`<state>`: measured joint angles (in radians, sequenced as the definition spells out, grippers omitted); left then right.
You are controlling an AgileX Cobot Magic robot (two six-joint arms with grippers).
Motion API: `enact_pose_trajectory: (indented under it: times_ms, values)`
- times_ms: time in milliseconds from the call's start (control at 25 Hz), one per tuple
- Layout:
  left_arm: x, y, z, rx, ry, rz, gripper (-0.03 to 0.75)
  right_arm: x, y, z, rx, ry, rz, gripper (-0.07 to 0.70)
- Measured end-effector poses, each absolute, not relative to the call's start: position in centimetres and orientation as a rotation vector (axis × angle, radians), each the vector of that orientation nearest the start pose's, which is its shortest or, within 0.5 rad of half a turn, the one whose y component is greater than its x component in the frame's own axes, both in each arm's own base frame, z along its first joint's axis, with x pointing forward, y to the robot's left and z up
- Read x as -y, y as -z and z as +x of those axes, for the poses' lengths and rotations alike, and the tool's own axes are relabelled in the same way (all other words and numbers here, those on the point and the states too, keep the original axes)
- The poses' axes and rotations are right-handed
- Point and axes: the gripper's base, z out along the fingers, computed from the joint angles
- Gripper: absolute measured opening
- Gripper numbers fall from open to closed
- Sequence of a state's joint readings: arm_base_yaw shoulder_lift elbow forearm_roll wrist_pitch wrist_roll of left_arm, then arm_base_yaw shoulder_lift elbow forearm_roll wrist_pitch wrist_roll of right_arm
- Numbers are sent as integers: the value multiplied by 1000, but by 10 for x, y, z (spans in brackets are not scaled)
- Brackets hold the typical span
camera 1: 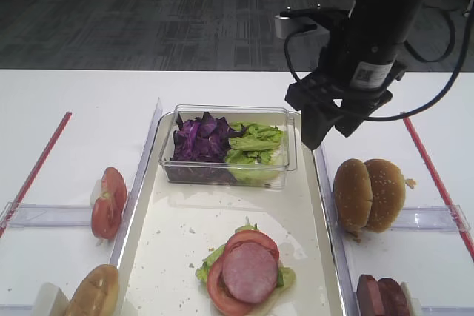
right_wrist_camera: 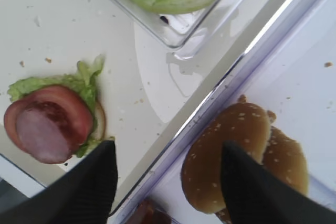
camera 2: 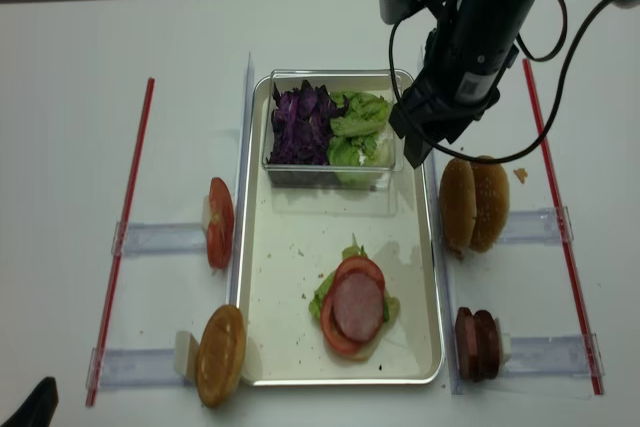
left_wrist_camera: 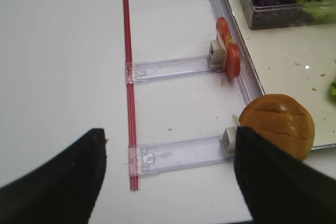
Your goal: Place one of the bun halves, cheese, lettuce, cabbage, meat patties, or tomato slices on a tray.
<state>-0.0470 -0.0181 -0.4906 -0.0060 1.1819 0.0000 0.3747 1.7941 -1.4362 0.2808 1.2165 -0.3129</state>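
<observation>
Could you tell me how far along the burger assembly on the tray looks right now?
Done: lettuce, a tomato slice and a meat patty are stacked on the tray. In hand: nothing; the right claw hangs open and empty above the tray's right rim, near the sesame bun halves. Left: probably a bun half on top.

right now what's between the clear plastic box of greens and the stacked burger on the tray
Only bare crumb-speckled tray separates the clear plastic box from the lettuce, tomato and meat stack; both the realsense and exterior high views show it.
</observation>
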Motion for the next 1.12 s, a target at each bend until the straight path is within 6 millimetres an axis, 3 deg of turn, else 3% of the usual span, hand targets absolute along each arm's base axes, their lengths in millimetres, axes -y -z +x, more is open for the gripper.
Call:
enact_pose_trajectory:
  times_ms: [760,1120]
  values:
    - [0,-265,-12,-2156,35,51,473,-144,-258,327,-2905,-249,-913,677]
    - [0,-265,-12,-2157,38,44,473,-141,-257,328,-2906,-195,-922,690]
